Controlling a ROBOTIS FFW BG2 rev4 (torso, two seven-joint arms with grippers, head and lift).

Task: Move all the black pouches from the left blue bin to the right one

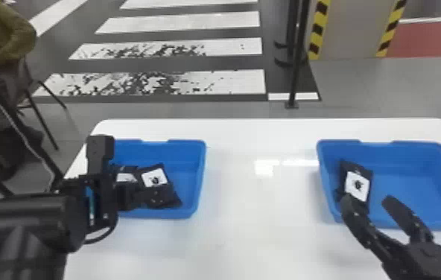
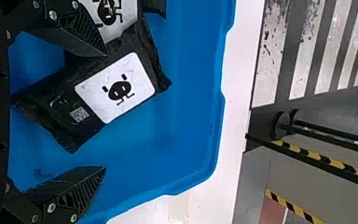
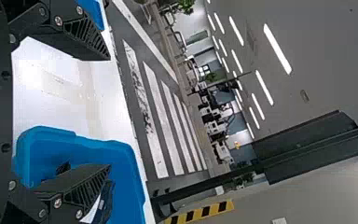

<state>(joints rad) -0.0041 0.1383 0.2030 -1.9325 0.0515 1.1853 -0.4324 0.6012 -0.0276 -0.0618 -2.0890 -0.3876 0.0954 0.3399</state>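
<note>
In the head view my left gripper [image 1: 134,197] is low over the left blue bin [image 1: 186,213], beside a black pouch [image 1: 155,178] with a white label; another pouch [image 1: 126,177] lies left of it. The left wrist view has my left gripper [image 2: 106,112] open, one finger overlapping the pouches and the other over bare bin floor; the nearer pouch [image 2: 88,100] lies partly between them. My right gripper [image 1: 372,203] stands open by the near left part of the right blue bin [image 1: 417,182], which holds a black pouch [image 1: 357,184]. In the right wrist view, my right gripper [image 3: 109,112] has nothing between its fingers.
Both bins stand on a white table [image 1: 260,208] with a wide gap between them. A black post [image 1: 296,74] rises from the floor beyond the table, and a chair [image 1: 41,108] stands behind at the left.
</note>
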